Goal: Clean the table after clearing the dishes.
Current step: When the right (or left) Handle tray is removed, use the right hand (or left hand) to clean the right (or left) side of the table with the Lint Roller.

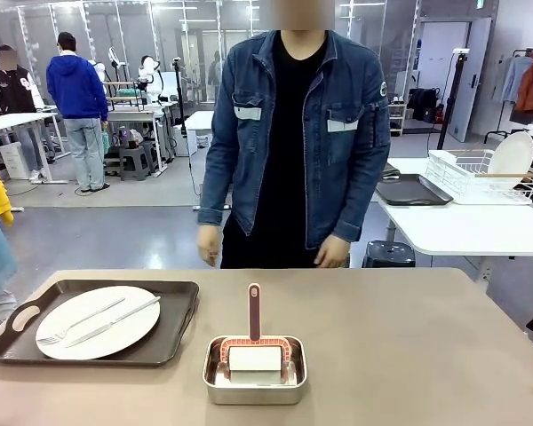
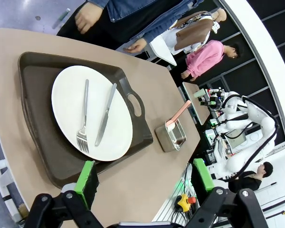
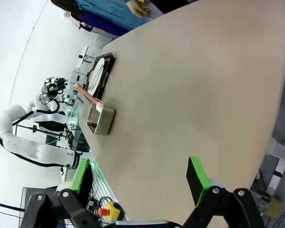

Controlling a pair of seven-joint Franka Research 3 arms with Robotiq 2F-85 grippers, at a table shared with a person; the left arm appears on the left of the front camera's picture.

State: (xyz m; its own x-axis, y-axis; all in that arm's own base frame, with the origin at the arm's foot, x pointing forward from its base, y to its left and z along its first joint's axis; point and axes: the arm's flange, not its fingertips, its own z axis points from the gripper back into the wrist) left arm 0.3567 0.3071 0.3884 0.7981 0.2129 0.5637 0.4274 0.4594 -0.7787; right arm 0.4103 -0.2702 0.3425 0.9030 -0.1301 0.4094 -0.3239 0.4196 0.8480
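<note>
Dishes: one white plate [image 1: 124, 335] with a fork [image 1: 80, 320] and a knife [image 1: 115, 320] lying loose on it, all on a dark tray [image 1: 173, 333].
Location: the tray sits at the left of the surface [image 1: 409, 337], close to the far edge where a person stands.
Handling: we judge the plate stiff, smooth and breakable. The cutlery would likely slide if the tray tilts.
Hold point: we recommend the cut-out handles at the tray's short ends (carry level), not the plate rim.
Cleaning tool: a roller [image 1: 254, 358] with a reddish handle rests in a small steel pan [image 1: 254, 395] at centre near, just beside the tray's right end.
Left gripper [image 2: 145, 166]: fingers wide apart, holding nothing, hovering short of the tray.
Right gripper [image 3: 138, 164]: fingers wide apart, holding nothing, over bare surface.
Hard to tell: we cannot make out the roller's material, nor any crumbs or stains on the surface.
Cut off: the tray's left end runs to the front view's edge.
</note>
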